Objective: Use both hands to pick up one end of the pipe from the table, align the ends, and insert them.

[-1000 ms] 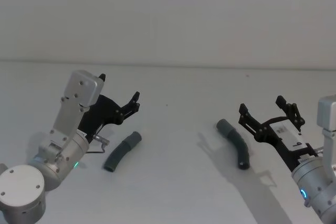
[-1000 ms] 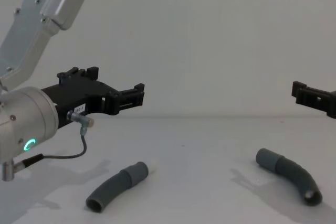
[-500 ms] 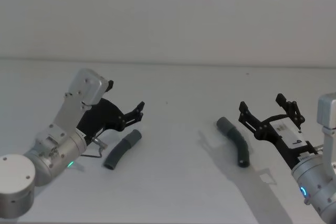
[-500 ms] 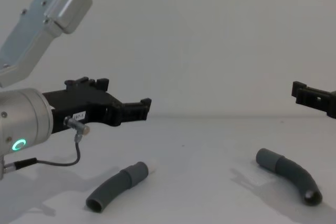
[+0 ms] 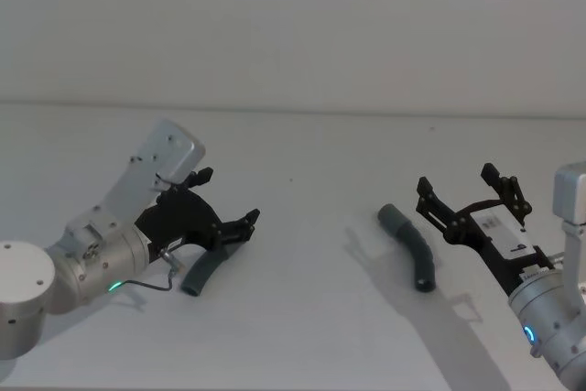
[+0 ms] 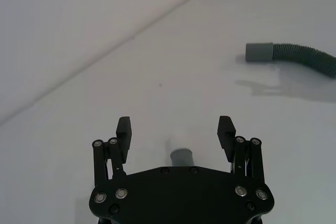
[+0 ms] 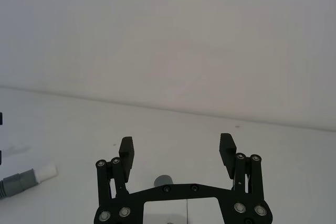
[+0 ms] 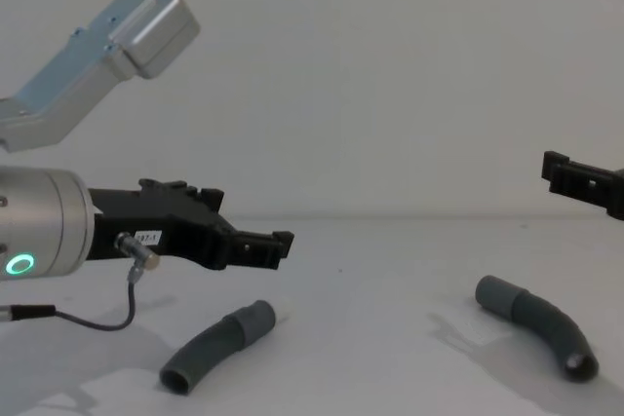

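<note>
Black left gripper (image 5: pixel 229 197) now lower, just above left pipe (image 5: pixel 206 270), jaws wide; grasp likely. Right gripper (image 5: pixel 455 182) well apart, unmoved, wide.

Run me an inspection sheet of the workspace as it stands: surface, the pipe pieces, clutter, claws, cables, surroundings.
Surface: white table, flat and matte.
Job's things: left pipe piece and right pipe piece lie flat and well apart. A white tip shows on the left one.
Clutter: nothing seen.
Grippers: left claw is open and hovers over the left pipe piece's cuffed end, not touching. Right claw is open, above the table beside the right pipe piece, holding nothing.
Cables: thin dark cable loops under the left wrist.
Surroundings: plain pale wall behind the table.
</note>
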You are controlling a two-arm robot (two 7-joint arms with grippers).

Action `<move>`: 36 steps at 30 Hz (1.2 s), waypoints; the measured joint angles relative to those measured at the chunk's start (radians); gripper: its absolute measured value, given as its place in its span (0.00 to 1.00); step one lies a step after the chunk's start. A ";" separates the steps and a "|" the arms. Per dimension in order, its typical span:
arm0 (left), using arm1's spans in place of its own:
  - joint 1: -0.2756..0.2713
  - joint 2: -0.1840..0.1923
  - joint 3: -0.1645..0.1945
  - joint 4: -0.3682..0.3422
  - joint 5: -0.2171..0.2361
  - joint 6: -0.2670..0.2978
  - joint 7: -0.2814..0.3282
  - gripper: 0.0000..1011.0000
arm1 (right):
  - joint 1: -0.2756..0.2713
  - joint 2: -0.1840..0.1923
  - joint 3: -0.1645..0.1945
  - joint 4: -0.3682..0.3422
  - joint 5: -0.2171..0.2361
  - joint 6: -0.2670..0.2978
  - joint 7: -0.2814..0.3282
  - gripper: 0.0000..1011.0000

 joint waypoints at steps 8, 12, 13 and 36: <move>-0.012 -0.009 -0.004 -0.004 -0.015 0.102 -0.010 0.99 | 0.000 0.000 0.000 0.000 0.000 0.000 0.000 0.99; -0.012 -0.017 -0.011 -0.008 -0.019 0.147 0.000 0.99 | 0.000 0.000 0.000 0.000 0.000 0.000 0.000 0.99; -0.011 -0.020 -0.013 -0.008 -0.021 0.163 0.005 0.99 | 0.000 0.000 0.000 0.000 0.000 0.000 0.000 0.99; -0.006 -0.064 -0.039 0.014 -0.018 0.347 0.070 0.99 | 0.000 0.000 0.000 0.000 0.000 0.000 0.000 0.99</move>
